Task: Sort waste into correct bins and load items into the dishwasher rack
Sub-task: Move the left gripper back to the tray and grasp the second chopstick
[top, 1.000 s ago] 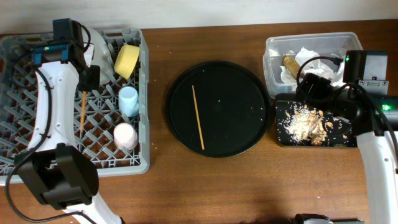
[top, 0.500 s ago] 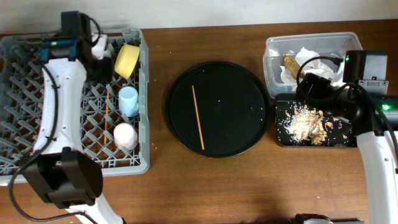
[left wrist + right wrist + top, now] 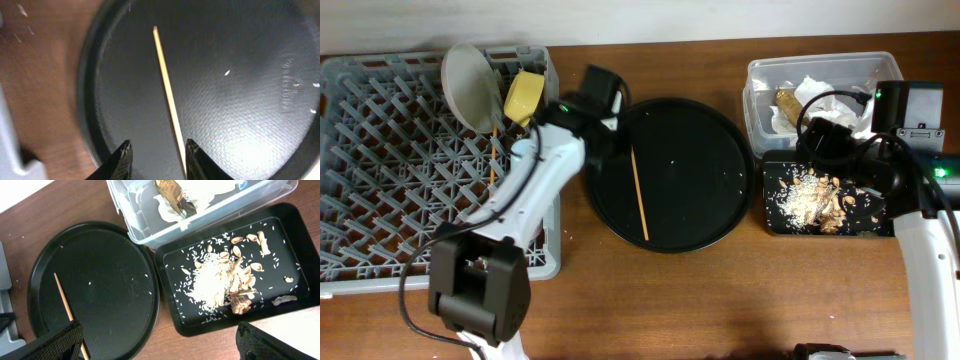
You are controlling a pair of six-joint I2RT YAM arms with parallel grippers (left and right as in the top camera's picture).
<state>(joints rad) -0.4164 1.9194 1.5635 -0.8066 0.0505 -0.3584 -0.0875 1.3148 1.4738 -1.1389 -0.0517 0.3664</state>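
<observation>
At the round black tray's (image 3: 705, 175) left rim, the left gripper (image 3: 157, 152) hovers, jaws parted and empty, over a chopstick (image 3: 167, 95) lying on it. The plate (image 3: 468, 72) and yellow bowl (image 3: 525, 97) stand near the rack's (image 3: 390, 200) far right corner. The right gripper (image 3: 160, 335) is spread wide over the shallow black tray (image 3: 300, 255).

White-shelled along the left arm (image 3: 535, 180) and right arm (image 3: 928, 270), black at joints and wrists. Dotted with small green lamps (image 3: 563, 107). Trailed by looping black cables (image 3: 830, 95). Tipped with black gripper fingers (image 3: 121, 161), grainy-surfaced on the right.
</observation>
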